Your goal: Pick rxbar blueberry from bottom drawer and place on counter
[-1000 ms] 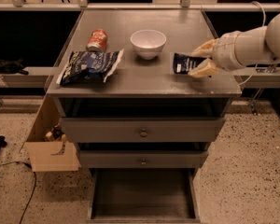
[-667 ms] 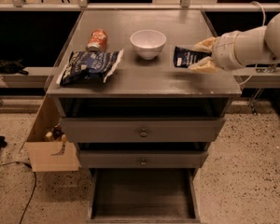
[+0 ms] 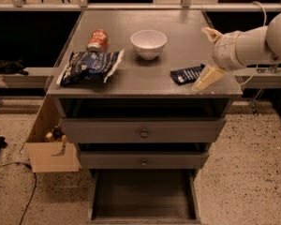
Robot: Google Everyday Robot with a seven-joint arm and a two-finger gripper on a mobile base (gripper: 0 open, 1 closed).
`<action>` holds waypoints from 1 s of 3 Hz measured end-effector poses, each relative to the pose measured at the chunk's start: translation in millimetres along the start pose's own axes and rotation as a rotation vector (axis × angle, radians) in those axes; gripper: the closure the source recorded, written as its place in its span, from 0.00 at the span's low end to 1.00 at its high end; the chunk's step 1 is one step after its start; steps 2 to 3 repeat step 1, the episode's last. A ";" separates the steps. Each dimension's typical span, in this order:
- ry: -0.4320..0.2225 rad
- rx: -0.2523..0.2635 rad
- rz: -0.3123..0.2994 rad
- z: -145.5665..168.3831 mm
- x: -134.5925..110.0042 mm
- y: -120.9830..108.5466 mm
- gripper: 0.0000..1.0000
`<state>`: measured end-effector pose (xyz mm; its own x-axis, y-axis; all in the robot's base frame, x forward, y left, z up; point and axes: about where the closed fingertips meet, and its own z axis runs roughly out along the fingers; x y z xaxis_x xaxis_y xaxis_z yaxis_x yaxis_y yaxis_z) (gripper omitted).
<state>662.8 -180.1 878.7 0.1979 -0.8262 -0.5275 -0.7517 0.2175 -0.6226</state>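
Observation:
The rxbar blueberry, a small dark navy wrapper with white lettering, lies flat on the counter near its right front edge. My gripper is just right of the bar, at the counter's right edge, its cream fingers spread wide apart and holding nothing. The bottom drawer is pulled out below; its grey inside shows nothing in it.
On the counter stand a white bowl, a red can lying on its side and a crinkled blue-and-white snack bag. The two upper drawers are shut. A cardboard box stands left of the cabinet.
The gripper has let go of the rxbar, which now lies on the counter. The fingers have spread apart and the gripper has drawn slightly to the right.

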 end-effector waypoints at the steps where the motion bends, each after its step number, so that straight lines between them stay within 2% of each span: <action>1: 0.000 0.000 0.000 0.0 0.0 0.0 0.00; 3: 0.000 0.000 0.000 0.0 0.0 0.0 0.00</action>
